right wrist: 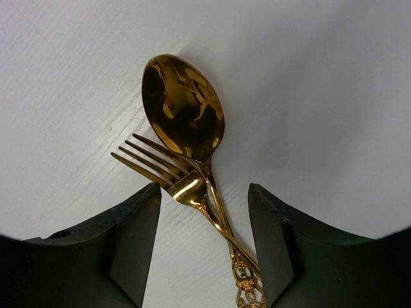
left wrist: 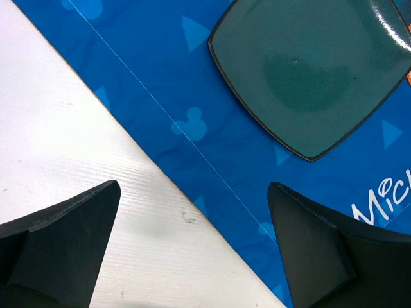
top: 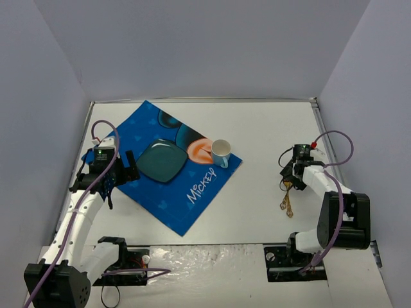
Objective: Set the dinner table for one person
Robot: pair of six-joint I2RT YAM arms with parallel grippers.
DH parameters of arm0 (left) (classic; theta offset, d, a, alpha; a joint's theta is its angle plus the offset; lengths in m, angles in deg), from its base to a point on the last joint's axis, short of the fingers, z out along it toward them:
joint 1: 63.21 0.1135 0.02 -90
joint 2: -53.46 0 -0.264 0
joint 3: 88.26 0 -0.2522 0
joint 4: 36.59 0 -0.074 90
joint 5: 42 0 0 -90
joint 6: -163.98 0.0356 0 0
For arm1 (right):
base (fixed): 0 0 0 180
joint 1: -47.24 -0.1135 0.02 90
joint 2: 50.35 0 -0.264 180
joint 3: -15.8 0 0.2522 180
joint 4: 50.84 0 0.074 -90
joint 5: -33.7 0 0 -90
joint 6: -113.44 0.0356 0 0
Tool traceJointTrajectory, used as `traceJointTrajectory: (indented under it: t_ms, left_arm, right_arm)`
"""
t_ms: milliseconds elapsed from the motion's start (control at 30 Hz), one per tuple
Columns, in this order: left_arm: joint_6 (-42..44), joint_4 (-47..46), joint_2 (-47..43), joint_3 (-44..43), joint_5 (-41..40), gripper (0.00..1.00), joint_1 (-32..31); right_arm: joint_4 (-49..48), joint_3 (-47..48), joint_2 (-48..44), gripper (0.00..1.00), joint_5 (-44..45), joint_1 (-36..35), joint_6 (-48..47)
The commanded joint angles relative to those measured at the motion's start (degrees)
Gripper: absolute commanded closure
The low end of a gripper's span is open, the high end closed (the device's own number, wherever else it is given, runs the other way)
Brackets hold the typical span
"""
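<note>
A gold spoon (right wrist: pixel 183 106) and a gold fork (right wrist: pixel 157 165) lie crossed on the white dinner table (top: pixel 257 205), toward its right side. My right gripper (right wrist: pixel 204 192) is low over them, its jaws straddling both necks with a gap on each side, so it is open. Their ornate handles (top: pixel 286 204) stick out below the right gripper (top: pixel 291 179). A teal square plate (top: pixel 160 160) sits on the blue Mickey placemat (top: pixel 160 199). My left gripper (top: pixel 131 168) hovers wide open and empty over the mat's left edge (left wrist: pixel 194 189), left of the plate (left wrist: pixel 308 70).
A white cup with a blue handle (top: pixel 220 151) stands on the placemat's right corner. Grey walls enclose the table on three sides. Bare white tabletop (left wrist: pixel 64 141) lies left of the mat. Cables trail from both arms.
</note>
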Motion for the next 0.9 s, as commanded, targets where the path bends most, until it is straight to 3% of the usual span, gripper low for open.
traceJointTrajectory:
  t_ms: [0,867]
  left_arm:
    - [0.0,-2.6,-0.4,-1.2,0.0,0.03,-0.2]
    - [0.0,-2.8,0.6,-1.2,0.0,0.03,-0.2]
  right_arm:
    - [0.0,-1.4,-1.4,0.50,-3.2,-0.2,-0.7]
    - [1.3,1.2,0.6,0.66,1.9,-11.2,-0.8]
